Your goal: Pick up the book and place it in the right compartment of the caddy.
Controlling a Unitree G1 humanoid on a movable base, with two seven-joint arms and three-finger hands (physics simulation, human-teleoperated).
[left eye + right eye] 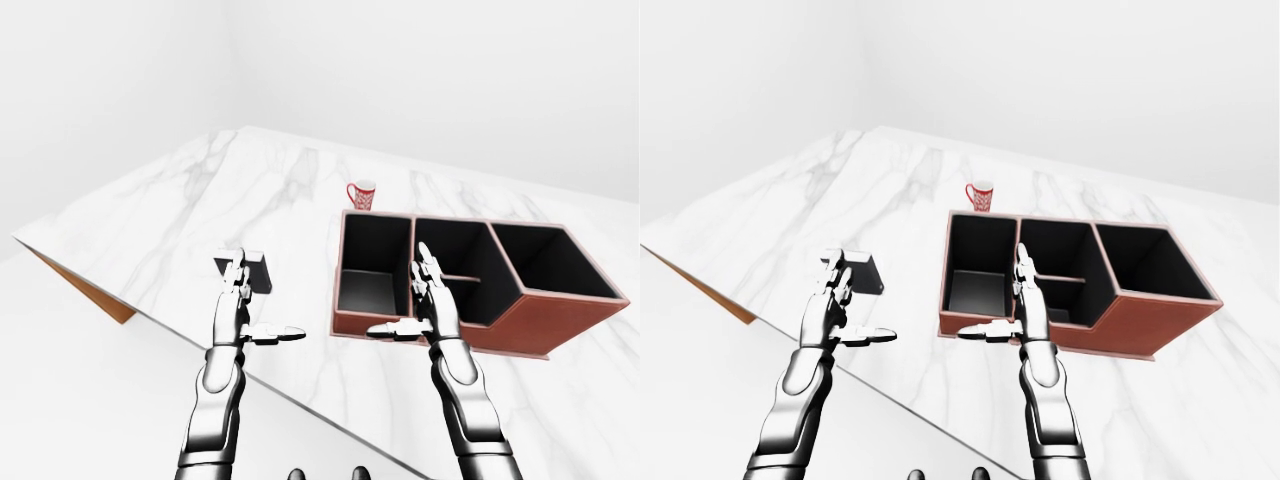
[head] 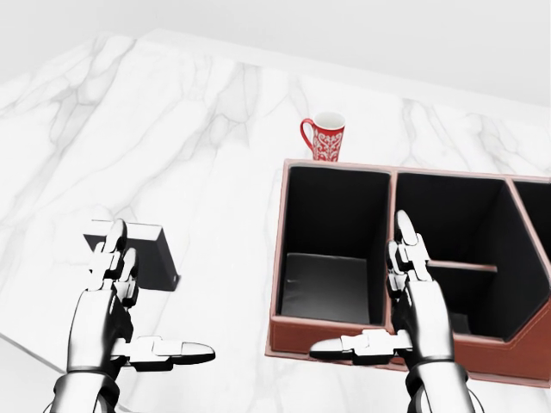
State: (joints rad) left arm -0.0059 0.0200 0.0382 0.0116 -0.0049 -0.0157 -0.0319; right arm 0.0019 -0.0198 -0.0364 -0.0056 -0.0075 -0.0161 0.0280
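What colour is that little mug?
Red with a white pattern; the mug shows best in the head view.

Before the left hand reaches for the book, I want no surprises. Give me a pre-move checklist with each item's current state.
1. Dark rectangular book stands upright on the white marble counter, unheld: ok.
2. Left hand open, fingers extended just below the book in the head view: ok.
3. Right hand open and holding nothing: ok.
4. Right compartment of the brown leather caddy looks vacant in the right-eye view: ok.
5. Red patterned mug stands above the caddy in the head view, off the book-to-caddy line: ok.
6. Contact between left fingers and book: cannot tell.
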